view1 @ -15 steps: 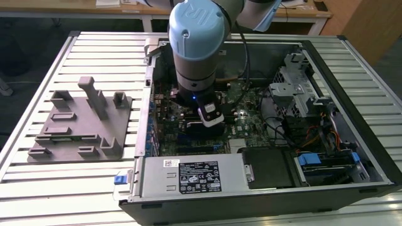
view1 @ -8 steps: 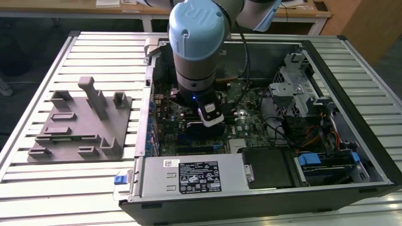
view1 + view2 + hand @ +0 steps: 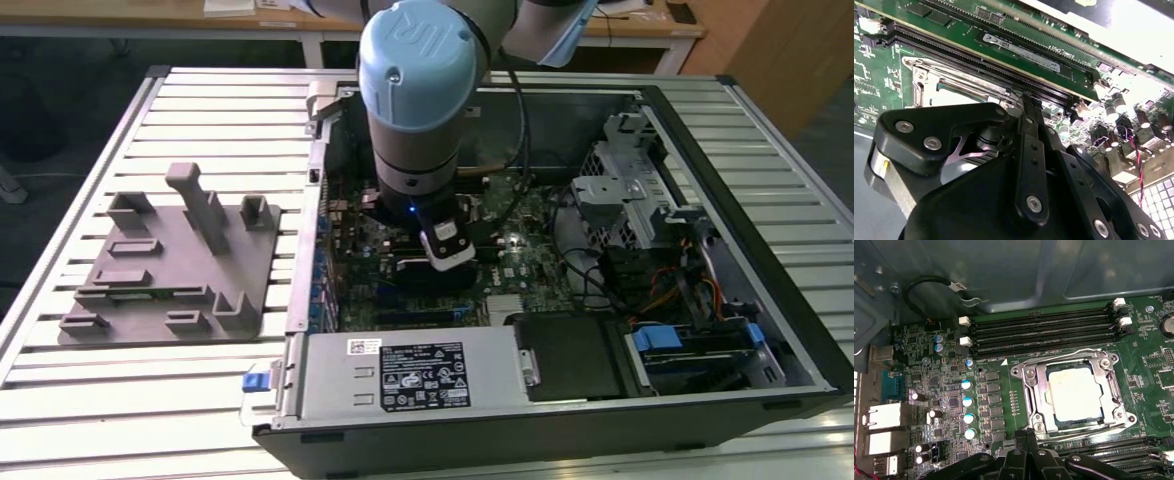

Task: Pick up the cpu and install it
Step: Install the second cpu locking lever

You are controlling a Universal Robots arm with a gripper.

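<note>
Gripper (image 3: 1026, 437) closed empty, fingers pressed together; cpu (image 3: 1075, 391) seated flat inside motherboard socket frame (image 3: 1030, 385), just beyond fingertips.

I work over a table (image 3: 107, 130) of pale ribbed metal slats running across its top. Behind it, along the far edge of the exterior view, stands a light wooden desk (image 3: 254, 20) with white legs and some papers (image 3: 234, 6) on it. At the exterior view's right, a brown wooden panel (image 3: 781, 50) rises. The floor (image 3: 54, 70) beneath the desk is dark. The light is even and soft.
</note>
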